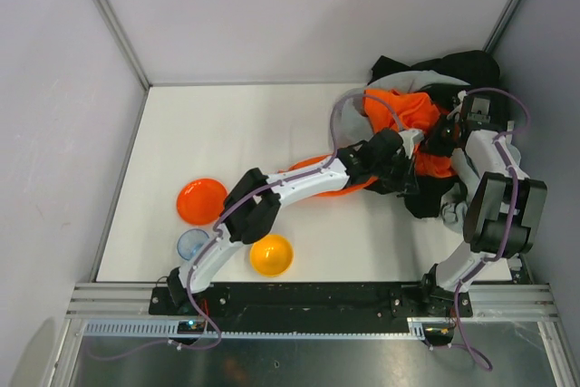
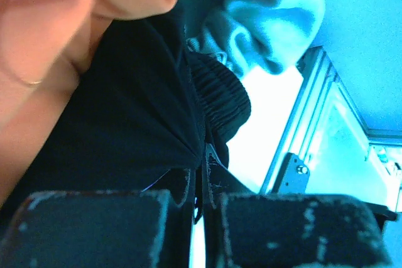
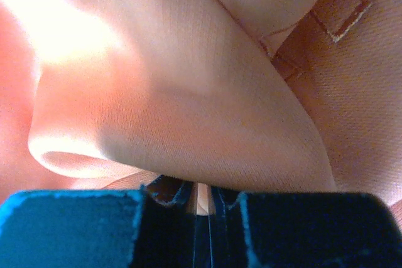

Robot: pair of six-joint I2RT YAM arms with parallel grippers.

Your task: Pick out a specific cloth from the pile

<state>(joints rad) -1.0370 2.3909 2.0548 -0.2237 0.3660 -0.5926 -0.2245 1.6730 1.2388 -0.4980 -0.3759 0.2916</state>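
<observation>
The left gripper (image 2: 200,202) pinches, probably, the small black fabric cloth (image 2: 125,130); pull left while the right gripper (image 3: 202,202) clamps the bright orange garment (image 3: 188,105).

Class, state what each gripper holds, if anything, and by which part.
The left gripper pinches an edge fold of black fabric beside a ribbed cuff. The right gripper pinches a fold of the orange garment.

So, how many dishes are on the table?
3 for sure: an orange plate at the left, a small blue bowl just nearer the bases, a yellow bowl right of that. An orange edge under the left arm is part of the orange garment.
</observation>
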